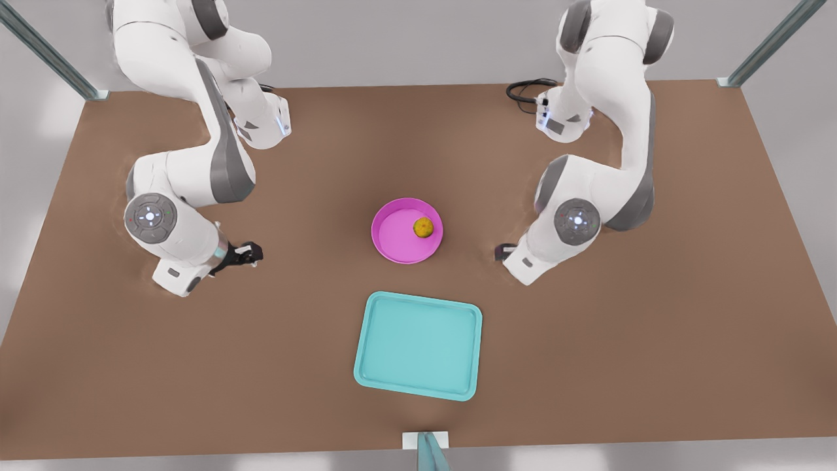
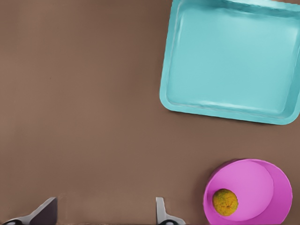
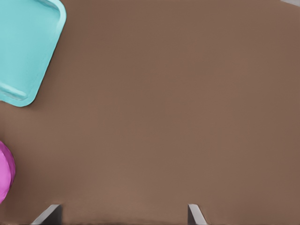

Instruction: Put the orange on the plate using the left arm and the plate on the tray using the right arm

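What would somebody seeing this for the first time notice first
The bright pink plate at the middle of the brown table stands out first, with the small orange lying inside it near the rim on the front view's right. Just in front sits the teal tray, apart from the plate. The left end effector and right end effector hang open over bare table on either side.

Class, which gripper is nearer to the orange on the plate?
Left. The left gripper is off the side of the plate where the orange lies, on the front view's right. The right gripper waits farther away, beyond the plate's opposite side.
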Robot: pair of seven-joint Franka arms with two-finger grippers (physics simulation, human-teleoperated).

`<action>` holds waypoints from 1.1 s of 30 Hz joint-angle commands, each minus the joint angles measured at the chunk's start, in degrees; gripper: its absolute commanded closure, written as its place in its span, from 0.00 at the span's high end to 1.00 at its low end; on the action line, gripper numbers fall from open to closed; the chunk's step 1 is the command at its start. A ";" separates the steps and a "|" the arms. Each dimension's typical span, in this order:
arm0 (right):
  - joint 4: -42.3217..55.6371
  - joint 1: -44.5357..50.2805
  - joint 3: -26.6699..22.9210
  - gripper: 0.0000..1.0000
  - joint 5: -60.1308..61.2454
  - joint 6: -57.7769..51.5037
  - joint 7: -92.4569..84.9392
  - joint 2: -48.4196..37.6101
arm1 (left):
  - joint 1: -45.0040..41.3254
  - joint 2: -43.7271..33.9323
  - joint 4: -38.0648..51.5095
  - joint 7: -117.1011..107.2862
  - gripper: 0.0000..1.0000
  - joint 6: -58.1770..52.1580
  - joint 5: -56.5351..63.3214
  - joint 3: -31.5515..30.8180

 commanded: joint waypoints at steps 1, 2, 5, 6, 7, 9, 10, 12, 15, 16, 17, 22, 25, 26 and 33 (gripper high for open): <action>-3.88 3.04 5.28 1.00 5.38 5.41 2.76 0.36 | 1.72 -2.12 2.53 21.86 1.00 -20.47 0.18 8.89; -12.50 4.18 5.81 1.00 8.28 14.29 10.58 -4.21 | 1.81 -2.21 2.53 22.74 1.00 -20.65 0.01 11.88; -30.78 5.77 8.18 1.00 19.18 33.36 13.75 -7.12 | 33.28 -20.22 -13.63 22.21 1.00 -6.88 11.61 -23.62; -34.38 5.68 8.97 1.00 19.36 37.22 13.67 -7.03 | 33.37 -20.49 -13.56 22.21 1.00 -4.83 8.55 -23.54; -36.85 5.68 11.35 1.00 19.54 41.00 14.63 -5.98 | 33.28 -20.84 -13.38 21.95 1.00 -4.56 8.71 -23.45; -39.67 5.77 12.93 1.00 21.73 47.43 14.72 -3.34 | 33.28 -17.06 -8.81 22.39 1.00 -7.38 8.71 -23.10; -39.67 5.85 14.42 1.00 24.63 47.78 14.72 -2.81 | 33.28 -17.24 -9.16 22.39 1.00 -6.67 8.79 -23.19; -39.40 5.94 14.78 1.00 25.95 49.63 14.72 -0.53 | 33.10 -18.12 -9.87 22.39 1.00 -6.58 8.88 -23.71; -37.91 6.03 14.78 1.00 26.39 53.76 14.72 2.81 | 32.75 -18.73 -9.78 21.69 1.00 -7.64 8.53 -24.06; -37.65 6.03 14.78 1.00 26.39 53.85 14.72 3.43 | 32.84 -18.56 -9.78 21.69 1.00 -7.29 8.71 -23.98; -37.12 6.03 14.78 1.00 26.48 54.11 14.64 3.87 | 32.84 -18.38 -9.78 21.69 1.00 -7.20 8.79 -23.80; -35.89 6.47 14.78 1.00 26.48 54.38 14.63 7.03 | 32.75 -17.94 -9.95 21.60 1.00 -6.76 8.79 -23.62; -36.06 6.91 14.78 1.00 26.48 55.78 14.63 8.26 | 32.75 -17.94 -9.95 21.60 1.00 -6.76 8.71 -23.71; -35.98 7.08 14.78 1.00 26.48 55.87 14.63 9.14 | 32.75 -17.94 -9.95 21.60 1.00 -6.76 8.79 -23.71; -35.45 8.49 14.78 1.00 26.39 57.01 14.55 12.13 | 32.75 -17.15 -9.95 21.51 1.00 -6.32 8.79 -23.63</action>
